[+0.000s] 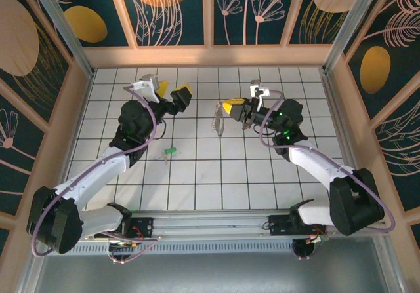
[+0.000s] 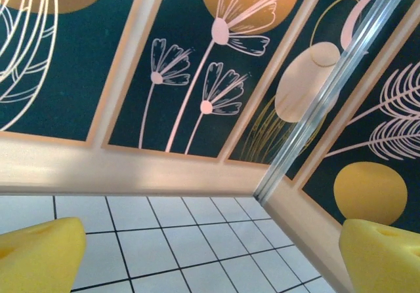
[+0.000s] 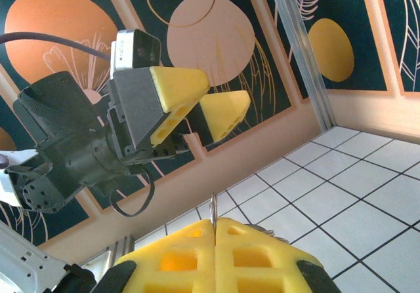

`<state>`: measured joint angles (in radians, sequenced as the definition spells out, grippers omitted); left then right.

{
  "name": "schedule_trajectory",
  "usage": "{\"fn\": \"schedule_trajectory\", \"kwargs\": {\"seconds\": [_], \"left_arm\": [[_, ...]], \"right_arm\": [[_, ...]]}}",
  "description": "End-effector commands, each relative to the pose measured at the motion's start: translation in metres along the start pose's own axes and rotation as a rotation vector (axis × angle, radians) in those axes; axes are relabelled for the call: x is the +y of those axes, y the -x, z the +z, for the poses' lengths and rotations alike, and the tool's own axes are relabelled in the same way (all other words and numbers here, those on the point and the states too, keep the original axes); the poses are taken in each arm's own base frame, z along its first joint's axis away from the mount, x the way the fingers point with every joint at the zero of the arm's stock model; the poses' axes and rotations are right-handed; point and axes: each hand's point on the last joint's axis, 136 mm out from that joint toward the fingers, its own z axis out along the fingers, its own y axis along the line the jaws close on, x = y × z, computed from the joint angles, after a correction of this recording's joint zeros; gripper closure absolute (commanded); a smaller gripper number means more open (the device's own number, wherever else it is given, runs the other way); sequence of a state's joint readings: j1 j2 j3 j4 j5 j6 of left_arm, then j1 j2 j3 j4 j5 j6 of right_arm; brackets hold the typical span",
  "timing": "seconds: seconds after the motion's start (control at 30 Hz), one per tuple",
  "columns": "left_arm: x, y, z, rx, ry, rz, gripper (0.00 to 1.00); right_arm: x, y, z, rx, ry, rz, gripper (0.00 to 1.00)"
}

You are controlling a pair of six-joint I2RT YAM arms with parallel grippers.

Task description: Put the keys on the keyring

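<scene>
While the right fingers (image 1: 231, 107) pinch the keyring (image 1: 218, 121) above the far half of the counter (image 1: 262, 175), left fingers (image 2: 39, 253) spread wide, green-headed key (image 1: 170, 151) lying left of centre

A white tiled floor (image 1: 230, 175) with dark grid lines lies inside a pale wooden frame (image 1: 210, 56), ringed by dark teal wall panels (image 1: 174, 11) painted with orange discs and pale flowers, with metal corner posts (image 1: 60, 24) at the back and a metal rail (image 1: 210, 224) along the near edge.
</scene>
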<state>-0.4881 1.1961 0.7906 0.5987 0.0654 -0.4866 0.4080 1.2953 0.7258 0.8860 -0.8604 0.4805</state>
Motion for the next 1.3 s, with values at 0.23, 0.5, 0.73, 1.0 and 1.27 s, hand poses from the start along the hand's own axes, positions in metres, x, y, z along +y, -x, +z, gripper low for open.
{"fn": "schedule_trajectory", "kwargs": {"seconds": [0.23,0.5,0.73,1.0,1.27], "left_arm": [[-0.030,-0.006,-0.007,0.046,-0.168,0.082,0.10],[-0.050,-0.013,-0.011,0.075,-0.295,0.035,0.24],[-0.043,-0.023,-0.006,0.113,-0.269,0.004,0.26],[-0.079,-0.045,-0.007,0.219,-0.526,-0.009,0.54],[-0.097,-0.050,-0.012,0.255,-0.661,-0.054,0.64]], "right_arm": [[0.020,0.011,0.015,0.007,0.109,-0.056,1.00],[0.021,0.009,0.015,0.015,0.118,-0.053,1.00],[0.021,0.007,0.015,0.015,0.130,-0.034,1.00],[0.022,0.007,0.017,0.013,0.143,-0.028,1.00],[0.022,0.006,0.018,0.011,0.143,-0.023,1.00]]}}
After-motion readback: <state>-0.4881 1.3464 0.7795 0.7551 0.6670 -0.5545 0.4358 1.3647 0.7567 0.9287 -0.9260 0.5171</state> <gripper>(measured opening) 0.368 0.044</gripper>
